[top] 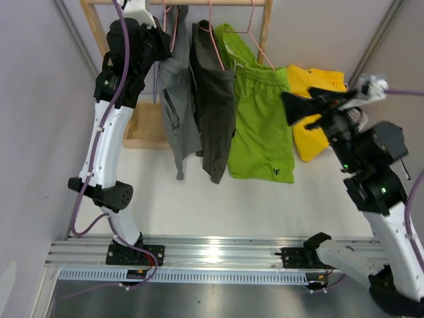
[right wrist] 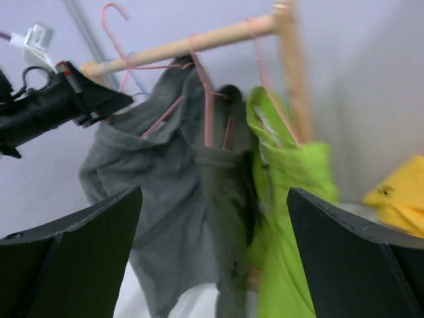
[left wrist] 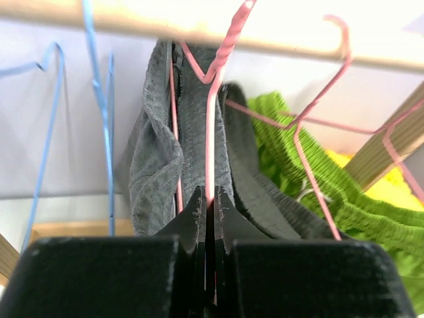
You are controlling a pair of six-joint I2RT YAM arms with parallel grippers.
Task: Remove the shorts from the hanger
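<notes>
Three pairs of shorts hang on pink wire hangers from a wooden rod [top: 199, 2]: grey shorts [top: 175, 99], darker grey shorts [top: 213, 112] and lime green shorts [top: 262, 126] with a small dark logo. Yellow shorts [top: 311, 142] lie on the table at the right. The pink patterned shorts are out of view. My left gripper [top: 161, 45] is raised at the rod and shut on the pink hanger wire [left wrist: 211, 132] of the grey shorts [left wrist: 156, 165]. My right gripper [top: 299, 99] is open and empty, in the air right of the green shorts, facing the hanging shorts [right wrist: 199, 199].
Blue empty hangers [left wrist: 99, 119] hang left of the grey shorts. The rack's wooden base [top: 142, 129] and upright [top: 265, 26] stand at the back. Purple walls close in on both sides. A metal rail [top: 212, 252] runs along the near edge.
</notes>
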